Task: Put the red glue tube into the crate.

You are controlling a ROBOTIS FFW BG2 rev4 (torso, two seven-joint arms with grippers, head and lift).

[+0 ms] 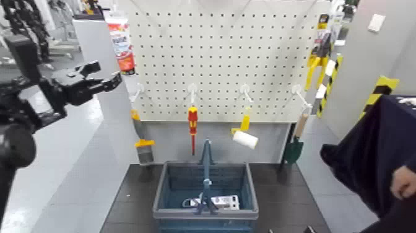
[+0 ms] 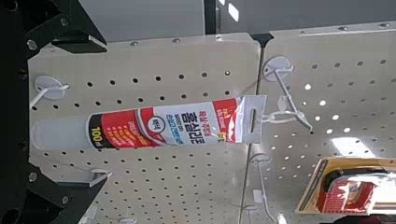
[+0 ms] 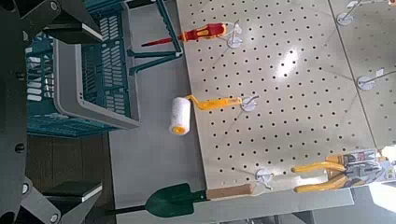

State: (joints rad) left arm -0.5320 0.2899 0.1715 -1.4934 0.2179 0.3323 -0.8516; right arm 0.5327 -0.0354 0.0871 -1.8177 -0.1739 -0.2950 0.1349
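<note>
Red glue tube [image 1: 121, 44] hangs just beside the open left hand [image 1: 116, 79].

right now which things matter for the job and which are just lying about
For the job:
red glue tube, hanging on the pegboard
crate
left gripper, open near the tube

Just there:
screwdriver
paint roller
trowel
yellow pliers

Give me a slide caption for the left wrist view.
Red glue tube hanging from a pegboard hook, framed between the left gripper's open fingers.
</note>
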